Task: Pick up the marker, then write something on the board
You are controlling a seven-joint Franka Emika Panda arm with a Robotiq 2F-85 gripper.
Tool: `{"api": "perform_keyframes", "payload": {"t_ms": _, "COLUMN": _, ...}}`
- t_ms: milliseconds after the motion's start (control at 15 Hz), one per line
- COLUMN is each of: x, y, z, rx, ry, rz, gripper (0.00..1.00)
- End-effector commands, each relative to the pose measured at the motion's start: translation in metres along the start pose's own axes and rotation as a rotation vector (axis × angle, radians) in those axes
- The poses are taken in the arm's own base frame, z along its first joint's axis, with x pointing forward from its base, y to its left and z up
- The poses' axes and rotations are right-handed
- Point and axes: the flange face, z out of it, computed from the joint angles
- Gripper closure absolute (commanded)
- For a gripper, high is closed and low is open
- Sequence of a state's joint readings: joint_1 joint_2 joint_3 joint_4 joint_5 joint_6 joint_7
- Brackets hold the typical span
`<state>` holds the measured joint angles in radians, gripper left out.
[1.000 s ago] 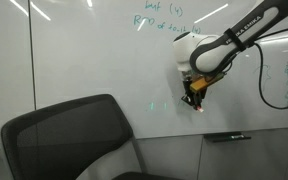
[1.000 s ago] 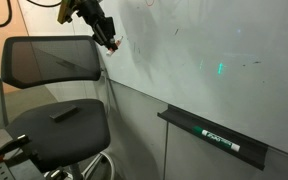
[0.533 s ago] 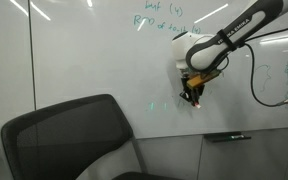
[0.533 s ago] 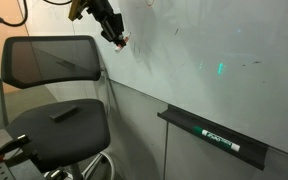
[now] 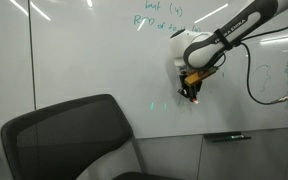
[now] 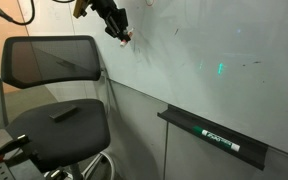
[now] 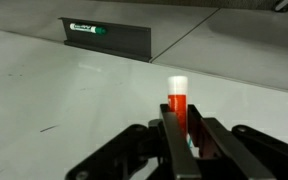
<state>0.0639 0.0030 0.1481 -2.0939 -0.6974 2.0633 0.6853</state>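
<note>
The board is a very large glossy white whiteboard with faint green handwriting near its top; it also fills an exterior view and the wrist view. My gripper is shut on a red marker with a white tip end, seen between the fingers in the wrist view. The marker's tip points at the board and sits at or very near its surface; I cannot tell if it touches. The gripper also shows high against the board in an exterior view.
A black mesh office chair stands in front of the board, also in an exterior view. A black marker tray holding a green-labelled marker is fixed below the board, also in the wrist view. A black cable hangs from the arm.
My gripper with the marker has moved upward along the board and slightly sideways; the marker stays gripped.
</note>
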Motion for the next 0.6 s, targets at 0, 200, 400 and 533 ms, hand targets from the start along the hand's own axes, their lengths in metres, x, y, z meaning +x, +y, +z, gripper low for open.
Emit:
{"api": "perform_keyframes", "payload": {"t_ms": 0, "x": 0.007, "y": 0.005, "z": -0.018, "rx": -0.033, "ry": 0.03, "rz": 0.007, "gripper": 0.95}}
{"api": "perform_keyframes", "payload": {"t_ms": 200, "x": 0.004, "y": 0.005, "z": -0.029, "rx": -0.046, "ry": 0.043, "rz": 0.008, "gripper": 0.95}}
{"api": "perform_keyframes", "payload": {"t_ms": 400, "x": -0.001, "y": 0.002, "z": -0.037, "rx": -0.08, "ry": 0.057, "rz": 0.002, "gripper": 0.95}}
{"api": "perform_keyframes", "payload": {"t_ms": 533, "x": -0.003, "y": -0.003, "z": -0.035, "rx": -0.09, "ry": 0.046, "rz": -0.013, "gripper": 0.95}}
